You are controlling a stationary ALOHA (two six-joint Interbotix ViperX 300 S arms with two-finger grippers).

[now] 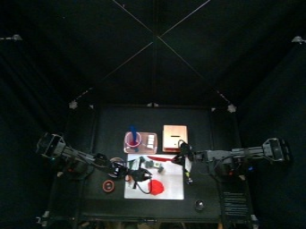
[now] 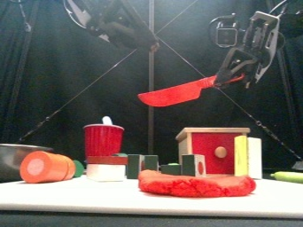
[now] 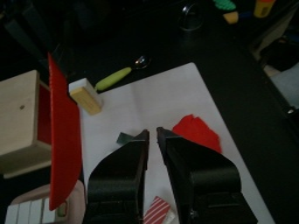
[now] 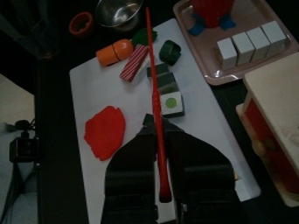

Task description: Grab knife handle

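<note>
1. The right gripper [image 2: 240, 73] is clamped on the handle end of a thin red plastic knife [image 2: 178, 93]; the knife is lifted above the white rectangular board [image 4: 198, 153].
2. The handle [image 4: 167, 188] sits between the jaws.
3. The left gripper [image 3: 153, 140] hangs over the board beside the flat red dough blob [image 3: 195, 133], jaws nearly closed, empty.

knife [image 2: 180, 92]: glossy red plastic | box [image 2: 211, 151]: pale wood | bowl [image 4: 115, 11]: shiny metal

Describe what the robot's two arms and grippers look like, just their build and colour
Both arms are black, jointed segments with dark cables looping near the wrists. The left gripper has two broad, glossy black jaws that taper toward the tips. The right gripper has the same wide black jaws with a smooth sheen. In the front view, the right arm shows blocky black housings and cable loops. No markings are readable.
</note>
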